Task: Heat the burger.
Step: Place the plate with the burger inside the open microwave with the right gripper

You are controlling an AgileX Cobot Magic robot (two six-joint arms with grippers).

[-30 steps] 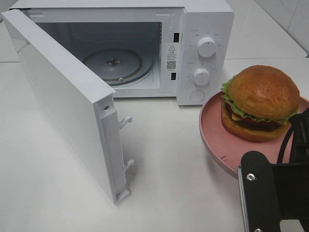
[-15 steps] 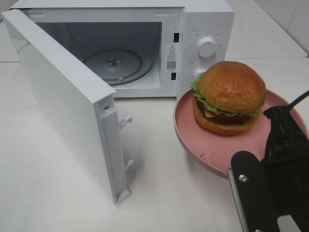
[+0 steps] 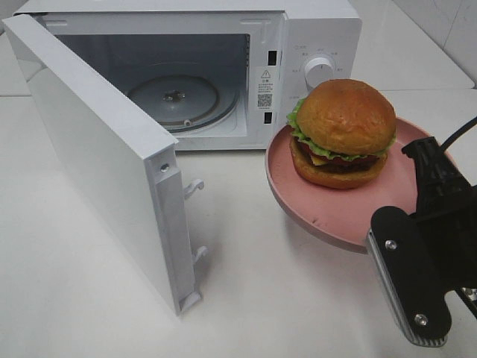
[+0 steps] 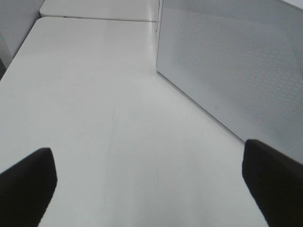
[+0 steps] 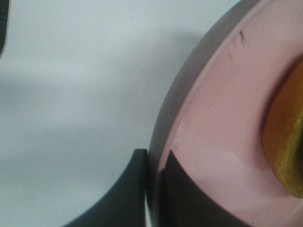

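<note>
While held clear of table (image 3: 283, 298): burger (image 3: 343, 130), seated on plate (image 3: 298, 201), just before microwave (image 3: 328, 30) dials (image 3: 320, 71); rim pinched tight by right gripper (image 5: 158, 189). Left gripper (image 4: 149, 189) spread, empty. Called for level carry past door (image 3: 97, 149) onto turntable (image 3: 175, 97).

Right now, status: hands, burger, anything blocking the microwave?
Right hand shut on pink plate rim; left hand open, empty. Burger upright on plate, outside the microwave. Door wide open, turntable bare, nothing in the way.
</note>
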